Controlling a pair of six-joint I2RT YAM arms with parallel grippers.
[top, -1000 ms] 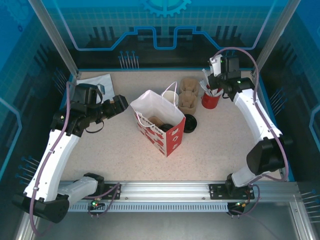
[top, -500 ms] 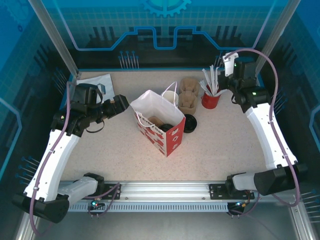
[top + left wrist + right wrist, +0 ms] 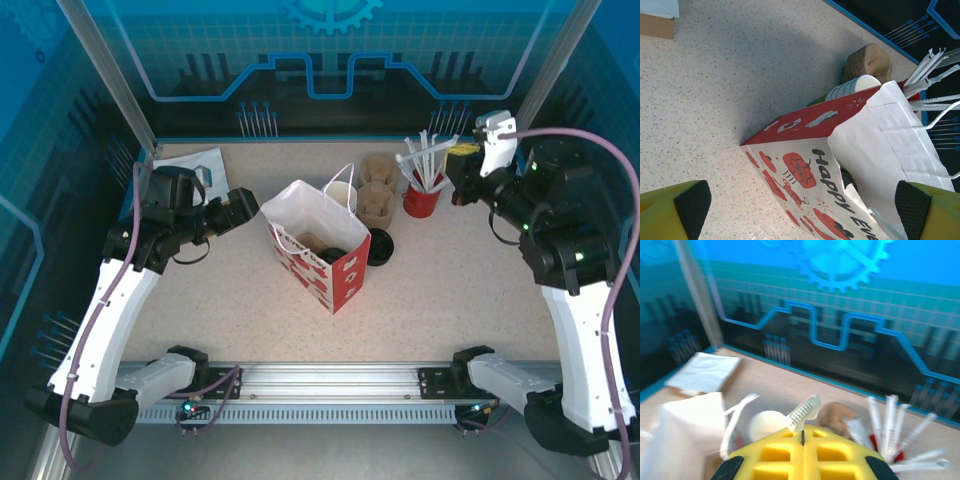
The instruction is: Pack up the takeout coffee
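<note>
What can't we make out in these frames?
- Top view: paper cup mostly hidden behind the bag; bag contents too dark to identify.
- Right wrist: blurred; white piece at the shut right tool unidentifiable.
- Left wrist: bag print cut off by bottom edge.

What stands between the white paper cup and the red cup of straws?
The brown cardboard cup carrier sits between the paper cup and the red cup of straws, clearest in the top view.

Speckled beige tabletop (image 3: 450,290), blue walls (image 3: 200,50) on the left, far and right sides printed with circuit lines and a gear (image 3: 332,12), metal posts (image 3: 106,75) at the far corners
</note>
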